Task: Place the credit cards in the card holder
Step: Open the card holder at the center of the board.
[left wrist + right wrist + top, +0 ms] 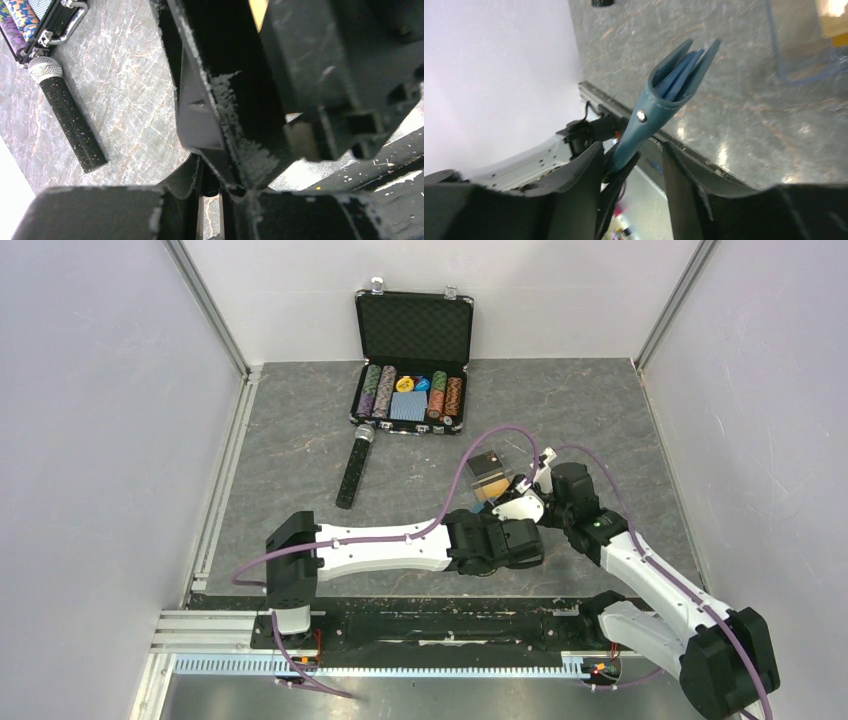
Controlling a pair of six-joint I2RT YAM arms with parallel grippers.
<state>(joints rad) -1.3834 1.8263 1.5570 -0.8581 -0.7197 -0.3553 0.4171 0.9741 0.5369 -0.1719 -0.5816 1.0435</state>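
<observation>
The card holder, a teal-blue wallet with a snap tab, hangs in the air, seen edge-on with its pockets fanned open. Its tab runs down beside the left finger of my right gripper, whose jaws stand apart. A thin dark fingertip presses the tab there. My left gripper is nearly shut on something thin, apparently that tab. In the top view both grippers, left and right, meet near the table's front right. The orange-yellow credit cards lie in a clear box, also in the right wrist view.
An open black chip case stands at the back. A black microphone lies left of centre, also in the left wrist view. The clear box sits just behind the grippers. A metal rail runs along the near edge.
</observation>
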